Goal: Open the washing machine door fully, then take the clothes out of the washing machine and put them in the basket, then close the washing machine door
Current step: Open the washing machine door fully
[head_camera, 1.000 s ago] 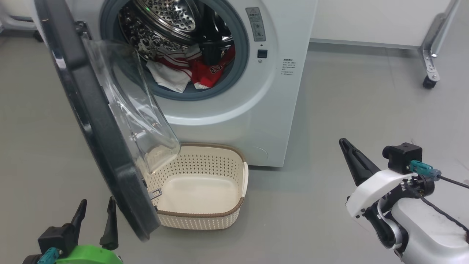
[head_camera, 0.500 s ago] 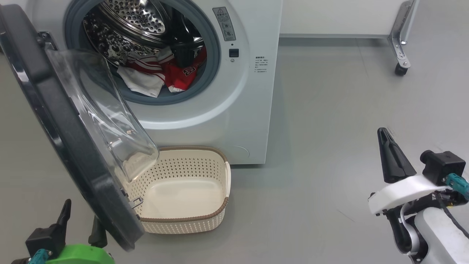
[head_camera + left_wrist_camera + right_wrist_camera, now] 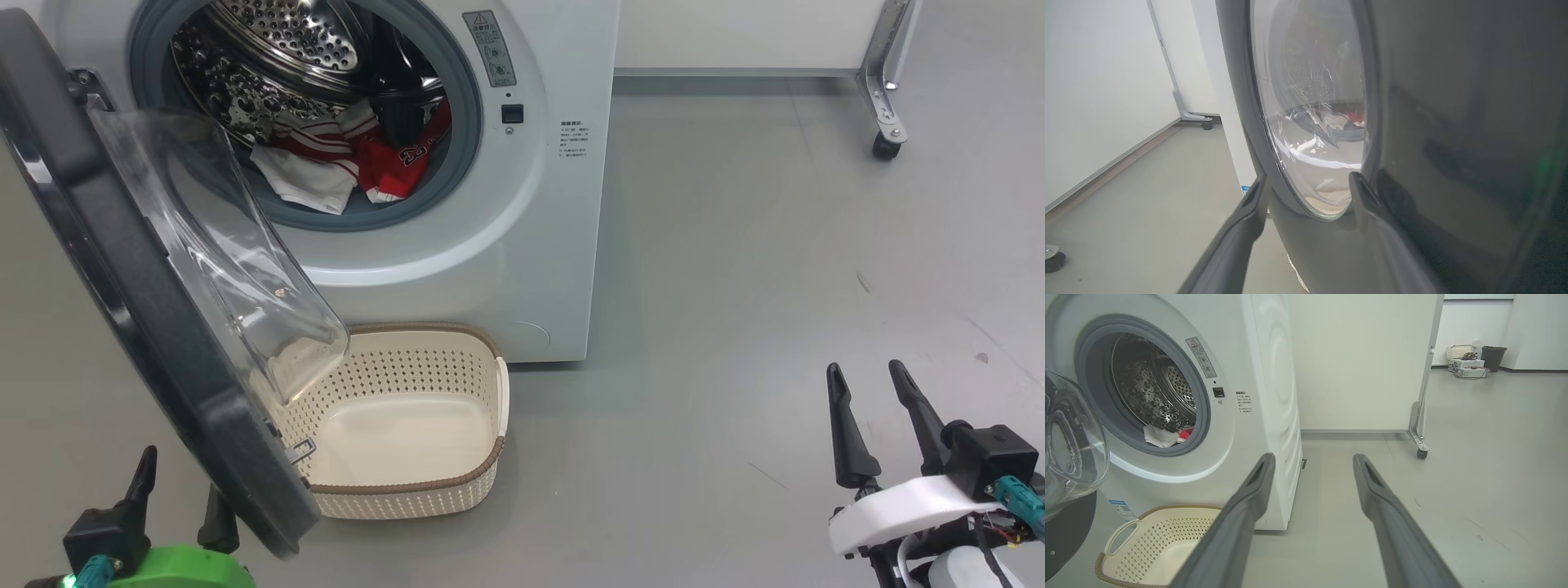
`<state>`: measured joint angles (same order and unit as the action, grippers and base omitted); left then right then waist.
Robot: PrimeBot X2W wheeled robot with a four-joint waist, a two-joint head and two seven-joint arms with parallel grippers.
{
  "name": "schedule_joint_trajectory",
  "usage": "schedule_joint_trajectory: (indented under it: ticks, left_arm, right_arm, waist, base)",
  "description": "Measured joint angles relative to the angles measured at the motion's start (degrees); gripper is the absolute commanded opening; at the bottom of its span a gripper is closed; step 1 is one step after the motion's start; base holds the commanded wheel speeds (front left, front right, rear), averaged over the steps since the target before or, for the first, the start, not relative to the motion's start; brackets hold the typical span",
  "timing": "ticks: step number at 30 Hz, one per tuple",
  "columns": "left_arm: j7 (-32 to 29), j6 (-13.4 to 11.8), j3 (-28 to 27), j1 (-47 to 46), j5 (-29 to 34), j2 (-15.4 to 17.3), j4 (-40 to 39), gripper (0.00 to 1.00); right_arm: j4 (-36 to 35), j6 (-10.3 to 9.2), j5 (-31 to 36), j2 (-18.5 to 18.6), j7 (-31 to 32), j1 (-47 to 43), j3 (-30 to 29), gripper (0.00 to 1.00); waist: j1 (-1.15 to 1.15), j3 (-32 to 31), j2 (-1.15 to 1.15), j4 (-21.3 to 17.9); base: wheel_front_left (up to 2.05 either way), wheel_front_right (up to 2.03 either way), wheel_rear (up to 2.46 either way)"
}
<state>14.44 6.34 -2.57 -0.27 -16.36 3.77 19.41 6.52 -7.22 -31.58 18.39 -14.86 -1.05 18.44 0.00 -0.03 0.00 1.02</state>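
Head view: the left gripper (image 3: pixel 181 483) is seen spread just beside the washing machine door (image 3: pixel 122 269); the right gripper (image 3: pixel 865 377), well apart from it, likewise.

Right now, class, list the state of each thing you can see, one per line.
Door: open, swung wide.
Washer: open, loaded.
Clothes: heaped inside it.
Basket: empty, on the floor before the washer.
Left tool: open, beside the door.
Right tool: open, holding nothing.
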Motion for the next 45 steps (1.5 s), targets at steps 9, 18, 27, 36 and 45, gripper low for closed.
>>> schedule_joint_trajectory:
  ticks: [9,18,27,36,45]
  left_arm:
    - [0.0,0.1,0.1,0.0,0.1,-0.1,0.0,1.0]
    - [0.0,0.1,0.5,0.0,0.3,-0.4,0.1,1.0]
    - [0.0,0.5,0.5,0.0,0.8,-0.5,0.3,1.0]
    - [0.0,0.5,0.5,0.0,0.9,-0.6,0.4,1.0]
    - [0.0,0.5,0.7,0.0,1.4,-0.7,0.5,1.0]
  right_arm:
    - [-2.5,0.0,4.0,-3.1,0.0,-2.9,-1.8,1.0]
    - [-3.2,0.0,6.6,-5.1,0.0,-5.1,-2.0,1.0]
    - [-3.5,0.0,8.0,-6.7,0.0,-5.9,-3.0,1.0]
    - [-3.7,0.08,9.0,-7.9,0.0,-6.8,-3.5,1.0]
    - [-3.6,1.13,10.1,-8.9,0.0,-6.8,-4.2,1.0]
  waist:
    - [0.0,-0.1,0.0,0.4]
    - [0.0,-0.3,0.0,0.9]
    - [0.0,-0.5,0.0,1.3]
    - [0.0,-0.7,0.0,1.4]
    - [0.0,-1.1,0.0,1.5]
  base:
    - [0.0,0.0,0.0]
    - [0.0,0.0,0.0]
    - [0.0,0.0,0.0]
    - [0.0,0.0,0.0]
    - [0.0,0.0,0.0]
